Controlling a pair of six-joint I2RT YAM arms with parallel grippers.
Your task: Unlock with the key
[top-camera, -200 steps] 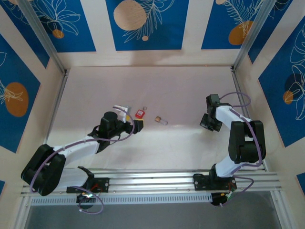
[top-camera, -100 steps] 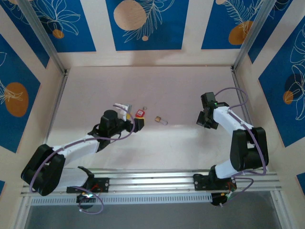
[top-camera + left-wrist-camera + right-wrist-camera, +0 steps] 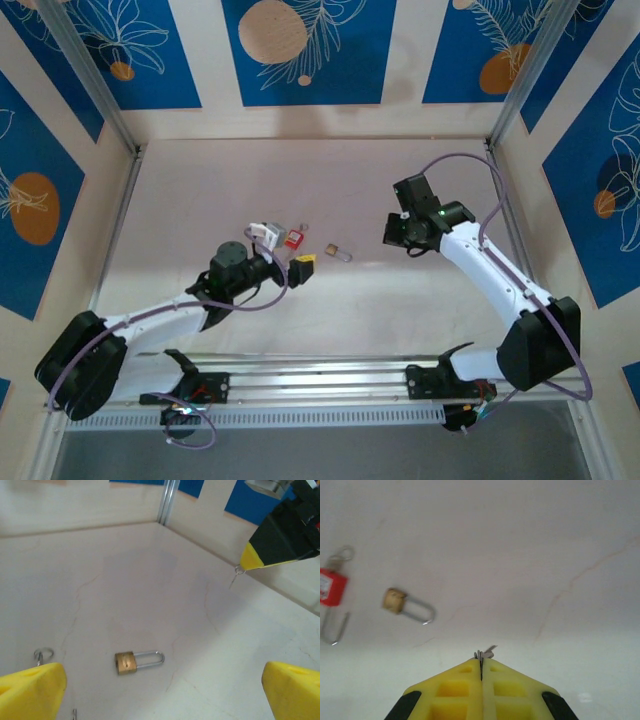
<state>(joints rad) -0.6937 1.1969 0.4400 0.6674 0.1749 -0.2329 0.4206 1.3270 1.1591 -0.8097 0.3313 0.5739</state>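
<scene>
At your right gripper's (image 3: 481,666) tip, clamped tight, sits the tiny flat silvery metal key (image 3: 485,654); your left gripper (image 3: 165,682) gapes empty near the small brass padlock (image 3: 127,662).

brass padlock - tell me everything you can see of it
The brass padlock is small: a squarish brass-coloured body with a silvery steel U shackle. It lies flat on its side on the pale table, apart from the red padlock, and nothing touches it. Whether the shackle is latched is too small to tell.
</scene>
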